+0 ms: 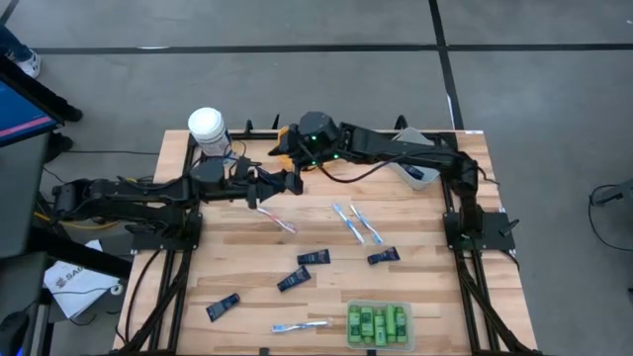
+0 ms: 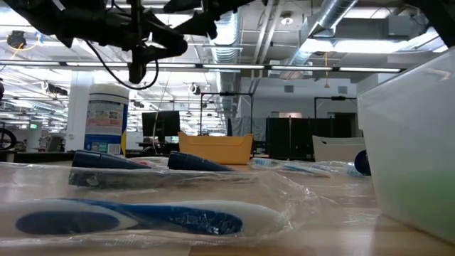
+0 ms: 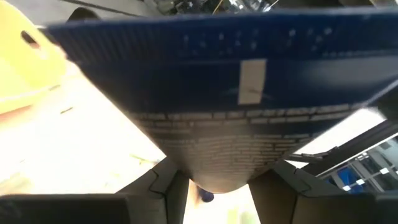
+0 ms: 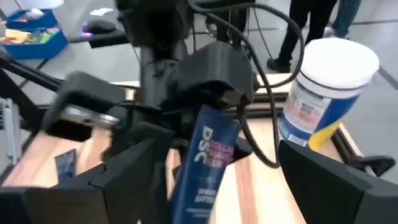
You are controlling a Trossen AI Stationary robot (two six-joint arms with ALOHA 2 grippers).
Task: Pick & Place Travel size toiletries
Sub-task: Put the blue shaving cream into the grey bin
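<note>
Left pincer (image 1: 290, 184) hands a navy tube (image 4: 205, 163) toward the right pincer (image 1: 280, 148)

The left pincer is clamped on the tube's narrow end, above the worktop (image 1: 415, 287) near the white-lidded canister (image 1: 208, 127); the right pincer's jaws stand wide apart around it and should probably close squarely on the tube before the left lets go. The right wrist view shows the tube hanging between both pincers

Dark navy flat tubes: four lying on the table (image 1: 314, 257), one more held aloft (image 4: 204, 163). Toothbrushes: four (image 1: 346, 221). White-lidded canister: one (image 1: 208, 129). Clear bin of green bottles: one (image 1: 377, 324); bottles uncountable.
</note>
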